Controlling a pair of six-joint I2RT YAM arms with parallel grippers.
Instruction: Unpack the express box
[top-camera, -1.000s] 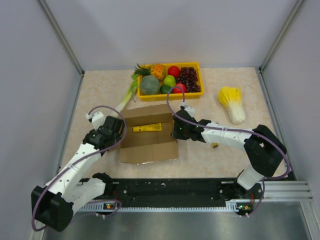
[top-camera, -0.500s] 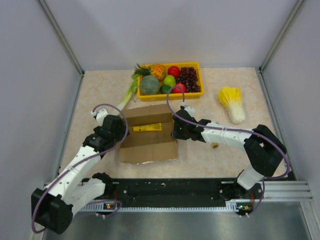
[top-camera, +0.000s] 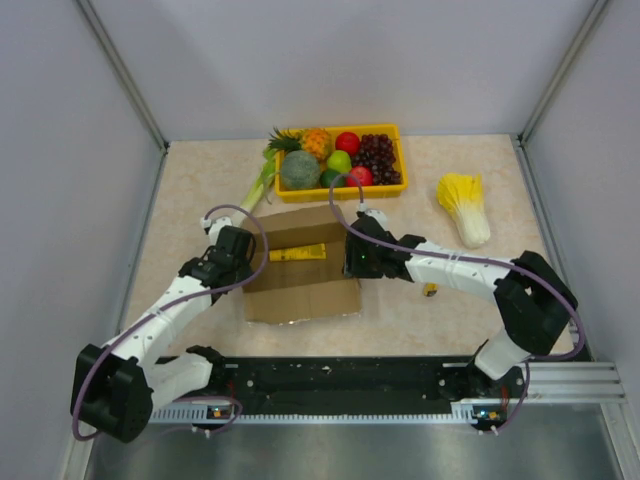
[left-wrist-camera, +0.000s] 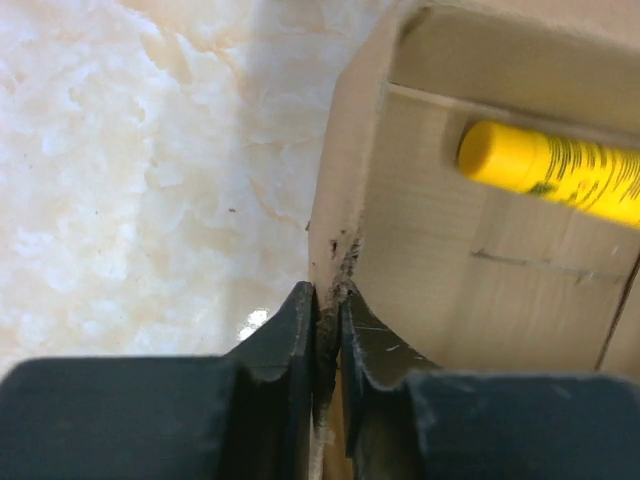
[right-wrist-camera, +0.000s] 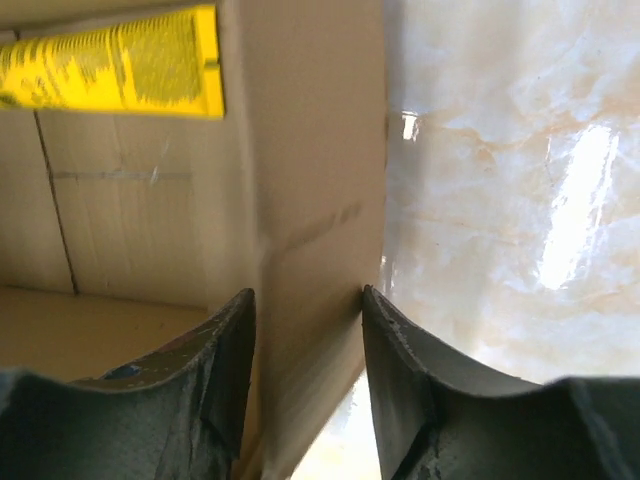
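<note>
Left gripper (left-wrist-camera: 328, 297) pinched the express box (top-camera: 300, 290) wall; right gripper (right-wrist-camera: 307, 300) straddled the opposite wall, grip unclear; yellow tube (left-wrist-camera: 560, 170) inside, fruit tray (top-camera: 403, 165) behind; left jaws had just closed

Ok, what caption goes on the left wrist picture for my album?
Left hand pinches the express box's wall, a yellow tube lying inside.

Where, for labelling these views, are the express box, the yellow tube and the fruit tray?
express box (top-camera: 300, 303), top view, its near flap.
yellow tube (left-wrist-camera: 560, 170), left wrist view, its barrel.
fruit tray (top-camera: 385, 189), top view, its near wall.
</note>
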